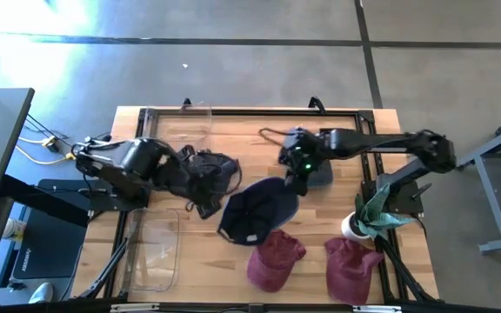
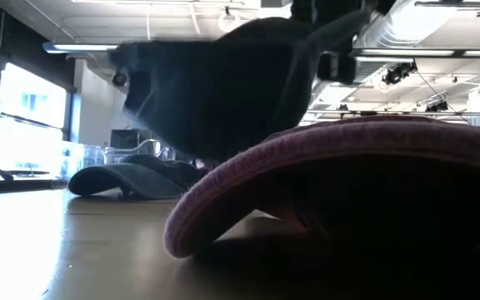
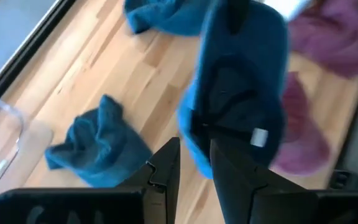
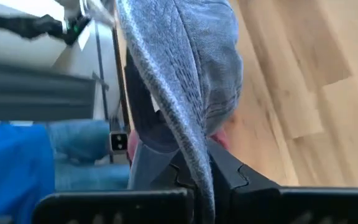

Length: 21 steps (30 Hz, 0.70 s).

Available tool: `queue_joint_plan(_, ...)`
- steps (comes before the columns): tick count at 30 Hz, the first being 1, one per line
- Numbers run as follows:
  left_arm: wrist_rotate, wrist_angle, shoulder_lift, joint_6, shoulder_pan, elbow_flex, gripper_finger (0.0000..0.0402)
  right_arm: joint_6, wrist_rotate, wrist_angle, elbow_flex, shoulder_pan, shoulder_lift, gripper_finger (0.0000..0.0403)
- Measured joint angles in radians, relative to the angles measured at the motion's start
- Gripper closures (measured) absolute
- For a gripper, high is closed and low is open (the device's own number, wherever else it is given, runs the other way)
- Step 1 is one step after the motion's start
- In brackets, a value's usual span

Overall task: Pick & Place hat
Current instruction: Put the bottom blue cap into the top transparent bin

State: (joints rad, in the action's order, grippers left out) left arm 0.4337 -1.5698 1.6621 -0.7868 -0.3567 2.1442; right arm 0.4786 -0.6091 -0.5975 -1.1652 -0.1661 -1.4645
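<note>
Navy cap (image 1: pixel 259 211) hangs mid-table from the right gripper (image 4: pixel 201 163), whose fingers pinch its cloth edge. Soft, light, floppy, so the stiffer brim seems the surer hold. Left gripper (image 3: pixel 194 163) stands narrowly apart, empty.

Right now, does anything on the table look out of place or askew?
Yes: the right gripper pinches a dark cap by its edge, so it hangs lopsided near two crumpled maroon caps. Another dark hat lies bunched near the left gripper.

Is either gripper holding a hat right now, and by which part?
The right gripper is shut on the dark cap, pinching the fabric at its edge. The left gripper holds nothing.
</note>
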Motion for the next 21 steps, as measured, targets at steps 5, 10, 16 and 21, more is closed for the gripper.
queue_joint_plan(5, -0.015, 0.007, -0.031, -0.115, -0.009, -0.168, 0.0317, -0.104, -0.018, 0.013, 0.0, -0.038, -0.13, 0.0394)
queue_joint_plan(10, -0.044, 0.168, -0.033, -0.164, 0.0, -0.338, 0.0317, -0.216, -0.051, 0.058, 0.0, -0.087, -0.246, 0.0393)
queue_joint_plan(16, -0.191, 0.292, -0.037, -0.22, 0.03, -0.473, 0.0317, -0.327, -0.075, 0.062, 0.001, -0.15, -0.31, 0.0382)
queue_joint_plan(21, -0.243, 0.291, -0.051, -0.279, -0.002, -0.492, 0.0317, -0.297, -0.26, 0.076, 0.001, -0.219, -0.297, 0.0379)
